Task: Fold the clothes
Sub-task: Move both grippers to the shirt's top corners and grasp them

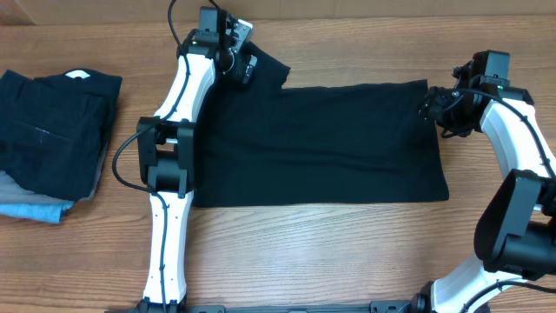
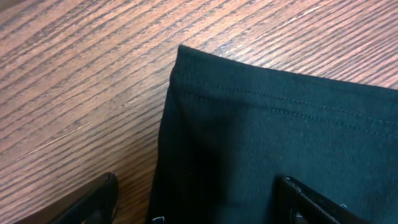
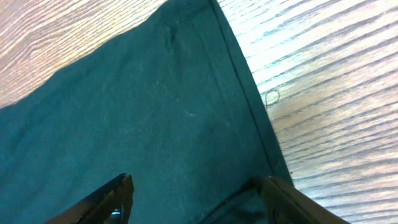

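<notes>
The black T-shirt (image 1: 321, 143) lies flat on the wooden table as a wide rectangle, with a sleeve sticking out at its far left corner. My left gripper (image 1: 246, 69) is over that far left corner. In the left wrist view the left gripper (image 2: 198, 182) is open, with the stitched edge of the shirt (image 2: 280, 124) between its fingers. My right gripper (image 1: 432, 106) is at the far right corner. In the right wrist view the right gripper (image 3: 198, 181) is open over the shirt (image 3: 143, 112), near its hem.
A stack of folded clothes (image 1: 52, 130) sits at the left edge, dark on top with grey and blue underneath. A small loose thread (image 3: 272, 96) lies on the wooden table (image 1: 330, 252) beside the hem.
</notes>
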`<move>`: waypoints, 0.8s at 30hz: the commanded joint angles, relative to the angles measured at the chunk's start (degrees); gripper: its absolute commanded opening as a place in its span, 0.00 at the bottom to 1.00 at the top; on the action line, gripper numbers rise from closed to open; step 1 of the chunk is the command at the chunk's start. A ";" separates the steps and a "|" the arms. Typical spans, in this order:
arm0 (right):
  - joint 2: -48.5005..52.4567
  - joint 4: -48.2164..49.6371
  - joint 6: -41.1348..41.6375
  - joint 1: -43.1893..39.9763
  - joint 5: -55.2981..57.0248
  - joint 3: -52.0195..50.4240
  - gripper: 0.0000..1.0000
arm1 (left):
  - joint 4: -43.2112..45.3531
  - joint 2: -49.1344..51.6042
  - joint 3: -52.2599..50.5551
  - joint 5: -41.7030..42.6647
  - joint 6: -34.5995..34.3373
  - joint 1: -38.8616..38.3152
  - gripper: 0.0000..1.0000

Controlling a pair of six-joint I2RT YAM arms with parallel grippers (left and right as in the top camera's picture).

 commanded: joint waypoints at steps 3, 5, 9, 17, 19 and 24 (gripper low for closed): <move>-0.04 0.17 -0.15 -0.04 -0.42 -0.37 0.73 | -3.04 1.75 -0.20 -10.32 -0.28 0.04 0.77; -0.04 0.35 -0.20 -0.04 -0.37 -0.37 0.74 | -3.67 1.75 -0.20 -11.85 -3.17 0.57 0.72; 1.75 10.75 -13.97 -0.04 -0.42 -2.56 0.94 | -4.83 1.75 -0.20 -11.47 -10.14 1.84 0.67; 15.04 31.93 -25.35 1.09 -3.56 -2.56 0.88 | -8.22 1.75 -0.20 -3.93 -10.14 1.79 0.75; 15.37 34.18 -27.50 2.45 -3.52 -2.56 0.85 | -8.24 1.75 -0.20 -3.93 -10.14 1.79 0.76; 15.37 39.15 -28.22 4.35 -3.19 -2.56 0.74 | -9.01 1.75 -0.20 -3.93 -10.12 1.79 0.77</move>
